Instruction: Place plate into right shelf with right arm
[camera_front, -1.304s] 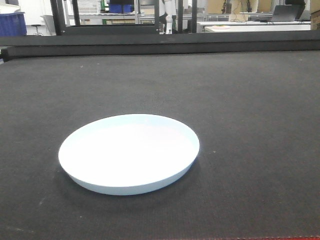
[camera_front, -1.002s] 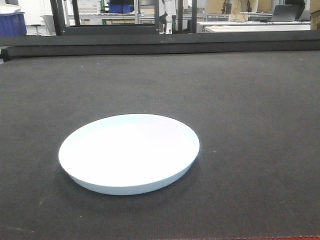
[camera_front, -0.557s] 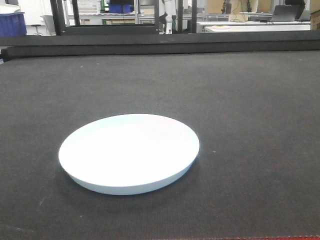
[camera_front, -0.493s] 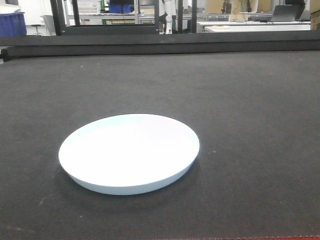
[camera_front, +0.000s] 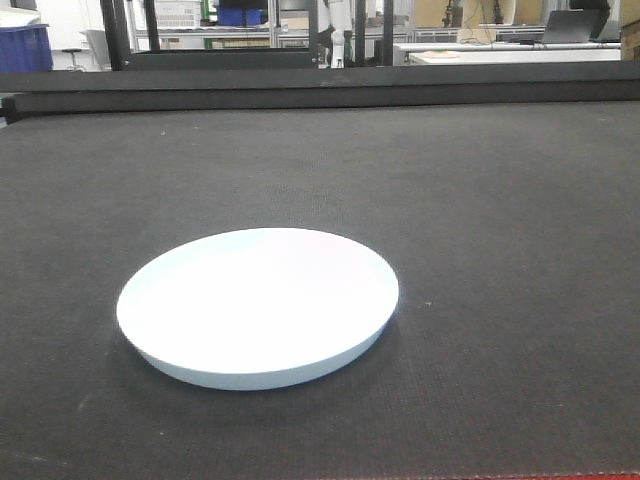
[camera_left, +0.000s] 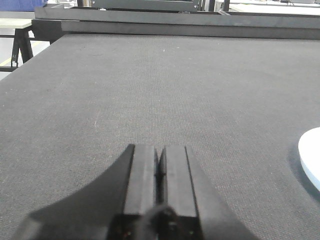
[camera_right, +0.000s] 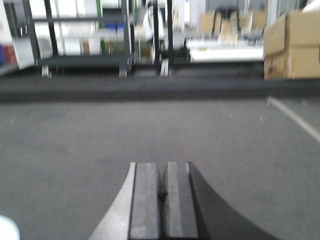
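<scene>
I count one plate (camera_front: 258, 305) in the front view. It lies flat on the black table (camera_front: 480, 200), in the lower left of centre, rim up and nothing touching it. No arm shows in that frame.

There are two claws, one per wrist camera. The left claw (camera_left: 160, 165) sits bottom centre of its frame, low over the table. Its two pads (camera_left: 141, 175) are pressed together with only a thin seam between them, and it grips nothing. A sliver of the plate (camera_left: 311, 160) shows at the right edge of that frame, well apart from the claw.

The right claw (camera_right: 164, 175) looks the same: two pads (camera_right: 145, 200) closed against each other and nothing held. That picture is blurred. A small white curve sits in its lower left corner, but I cannot tell for sure that it is the plate.

Along the top of the front view I make out two blue bins (camera_front: 25, 47): one in the upper left corner and a smaller bin (camera_front: 243, 14) at the top edge left of centre. In the right wrist view a dark rack (camera_right: 80, 60) stands upper left, and cardboard boxes (camera_right: 292, 45) are stacked upper right. All of it is too soft for me to say which rack is the right shelf.
</scene>
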